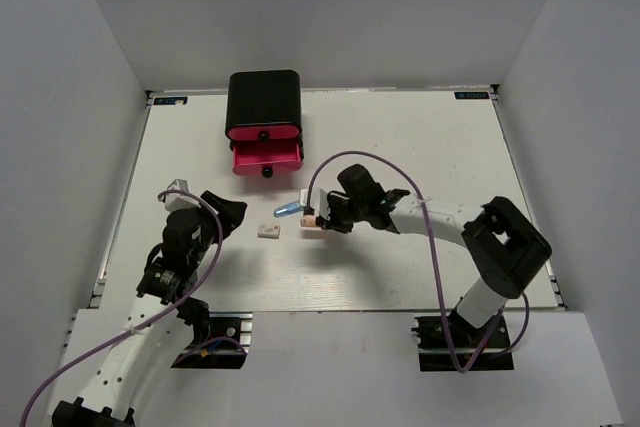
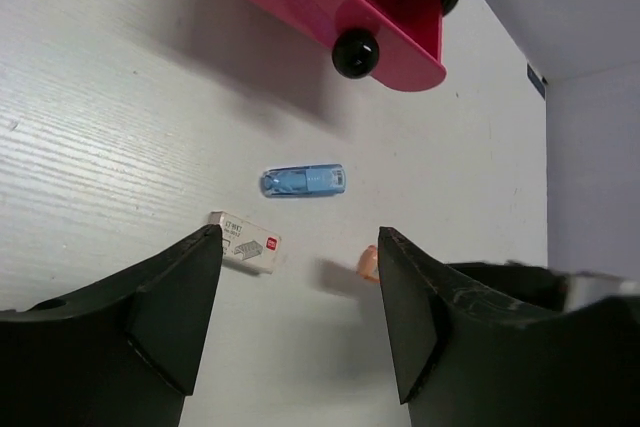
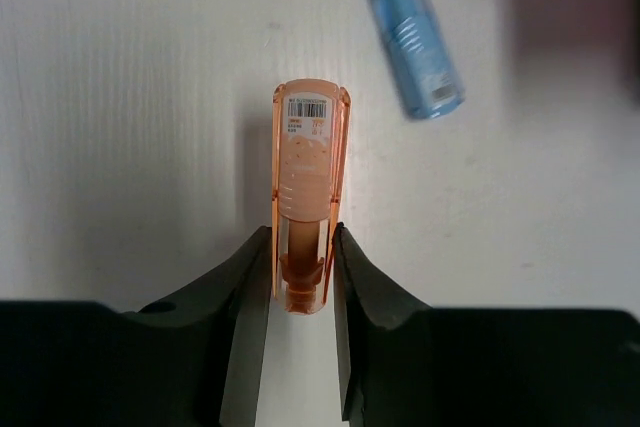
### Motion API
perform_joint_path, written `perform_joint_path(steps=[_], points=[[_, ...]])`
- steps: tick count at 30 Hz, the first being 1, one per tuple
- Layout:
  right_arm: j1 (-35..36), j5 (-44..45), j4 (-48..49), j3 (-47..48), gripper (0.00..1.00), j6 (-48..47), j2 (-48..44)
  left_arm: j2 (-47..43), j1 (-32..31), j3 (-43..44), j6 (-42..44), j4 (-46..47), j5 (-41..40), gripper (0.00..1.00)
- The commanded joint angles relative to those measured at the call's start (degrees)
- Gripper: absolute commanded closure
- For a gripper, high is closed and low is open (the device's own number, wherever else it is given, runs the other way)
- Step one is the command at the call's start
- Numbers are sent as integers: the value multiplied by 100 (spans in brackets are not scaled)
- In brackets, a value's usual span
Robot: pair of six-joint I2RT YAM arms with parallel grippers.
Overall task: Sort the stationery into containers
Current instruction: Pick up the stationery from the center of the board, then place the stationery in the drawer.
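White table (image 1: pixel 420 147), pale walls around. Right gripper (image 3: pixel 301 249) clamped on end of orange pen (image 3: pixel 310 187). Blue pen (image 3: pixel 412 32) and white block (image 1: pixel 268 231) lie near on table. Left gripper (image 2: pixel 298 247) jaws apart, empty. Black drawer box (image 1: pixel 264 97) at far side, one pink-red drawer (image 1: pixel 267 158) pulled out.

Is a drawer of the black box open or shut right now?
Open: one pink-red drawer juts out of the black box toward the arms, its knob well ahead of the other drawer front.
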Motion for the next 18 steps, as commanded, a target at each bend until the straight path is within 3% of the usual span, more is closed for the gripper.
perform_joint_path(steps=[1, 8, 18], points=[[-79, -361, 91, 537, 96, -698, -533, 178, 23, -45, 663, 417, 467, 27], [-238, -344, 425, 1853, 98, -1208, 2, 934, 23, 184, 1446, 646, 1145, 29], [-264, 17, 329, 3831, 96, -1419, 1593, 821, 23, 131, 1499, 708, 1215, 29]])
